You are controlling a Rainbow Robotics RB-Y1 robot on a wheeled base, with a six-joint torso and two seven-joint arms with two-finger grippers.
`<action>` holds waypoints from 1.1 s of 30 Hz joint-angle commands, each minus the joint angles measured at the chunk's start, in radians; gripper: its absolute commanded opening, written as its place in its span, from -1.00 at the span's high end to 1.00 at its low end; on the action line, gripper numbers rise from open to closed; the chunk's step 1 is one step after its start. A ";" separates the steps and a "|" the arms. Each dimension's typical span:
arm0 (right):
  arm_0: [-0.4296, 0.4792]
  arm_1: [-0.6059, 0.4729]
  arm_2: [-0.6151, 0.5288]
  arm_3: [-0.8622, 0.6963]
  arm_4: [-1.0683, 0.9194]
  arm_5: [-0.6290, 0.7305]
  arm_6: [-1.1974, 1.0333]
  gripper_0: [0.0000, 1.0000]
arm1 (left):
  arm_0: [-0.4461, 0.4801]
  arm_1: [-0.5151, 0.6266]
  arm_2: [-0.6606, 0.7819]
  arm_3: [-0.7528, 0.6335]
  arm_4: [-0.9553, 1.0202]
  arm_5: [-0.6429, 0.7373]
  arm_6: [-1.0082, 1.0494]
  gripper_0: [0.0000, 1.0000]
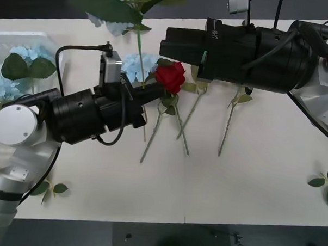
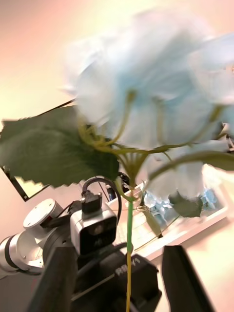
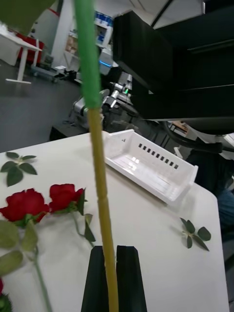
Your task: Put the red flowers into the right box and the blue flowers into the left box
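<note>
The left gripper (image 3: 108, 278) is clamped on the stem of a blue flower (image 2: 161, 97) held upright over the bench middle, while the right gripper (image 2: 119, 282) stands open just clear of that stem. If either shifts carelessly, the thin stem could bend or slip, missing the left box (image 1: 46, 38).

Both arms are built of thick black cylindrical segments joined to pale grey-white shells. The left arm carries a round white cap with small screws, and a black cable loops over a silver camera block behind the left hand (image 3: 109, 278), whose fingers (image 3: 127, 278) are flat and black.
</note>
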 commanded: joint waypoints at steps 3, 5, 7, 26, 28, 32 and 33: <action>-0.036 0.017 -0.004 -0.037 -0.002 -0.004 -0.032 -1.00 | 0.101 0.028 0.183 -0.020 0.078 0.068 -0.063 1.00; -0.036 0.017 -0.004 -0.035 -0.002 -0.004 -0.033 -1.00 | 0.124 0.040 0.237 -0.020 0.085 0.080 -0.063 1.00; -0.036 0.012 -0.004 -0.037 0.004 -0.004 -0.036 -1.00 | 0.147 0.062 0.291 -0.020 0.085 0.081 -0.063 1.00; -0.057 -0.242 -0.010 0.061 0.394 0.155 -0.737 -1.00 | 0.225 0.436 0.648 0.225 -0.163 0.083 0.315 1.00; -0.071 -0.247 -0.009 0.104 0.452 0.221 -0.828 -1.00 | 0.225 0.484 0.648 0.260 -0.174 0.083 0.353 1.00; -0.100 -0.238 0.002 0.179 0.603 0.310 -1.023 -1.00 | 0.223 0.553 0.648 0.326 -0.223 0.083 0.416 1.00; -0.103 -0.236 0.008 0.189 0.624 0.313 -1.043 -1.00 | 0.225 0.562 0.648 0.336 -0.231 0.083 0.424 1.00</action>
